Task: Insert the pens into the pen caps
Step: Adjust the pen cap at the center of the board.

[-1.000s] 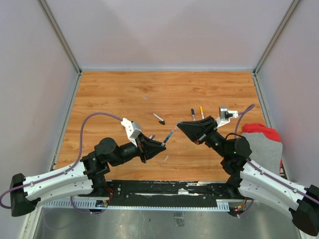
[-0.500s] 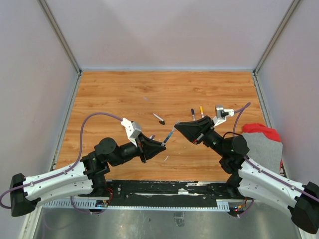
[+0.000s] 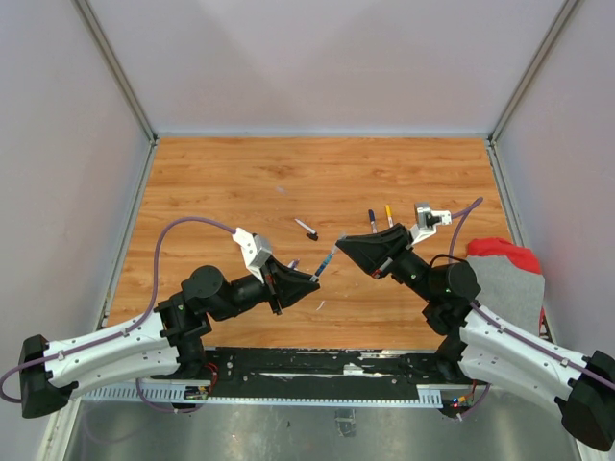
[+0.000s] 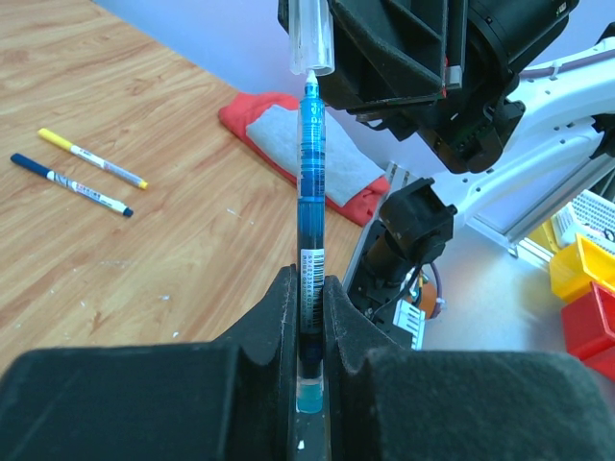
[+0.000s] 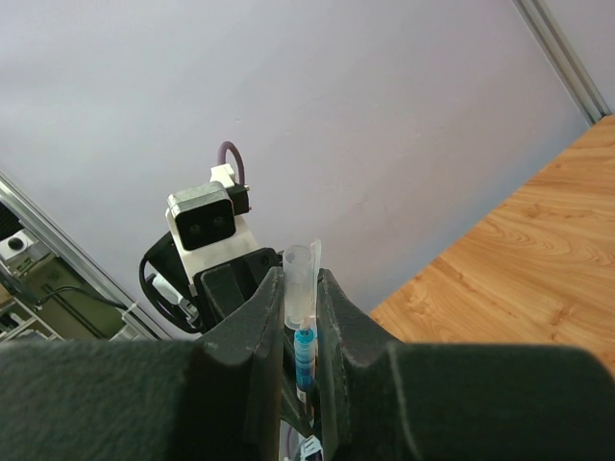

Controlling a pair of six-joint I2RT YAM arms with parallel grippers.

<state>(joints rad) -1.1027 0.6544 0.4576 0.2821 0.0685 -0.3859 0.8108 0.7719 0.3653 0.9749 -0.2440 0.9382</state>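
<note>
Blue pen, clamped in the left jaws mid-frame, is being held at the mouth of the clear cap pinched in the right jaws, where tilt could lever it loose.

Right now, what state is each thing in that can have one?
left gripper: shut on blue pen
right gripper: shut on clear cap
blue pen: tip at the clear cap's mouth, not pushed in
clear cap: open end facing the pen
yellow-ended pen: lying flat on table
dark-blue-ended pen: lying flat beside it
black-ended pen: lying flat, alone
cloth: bunched, untouched
</note>
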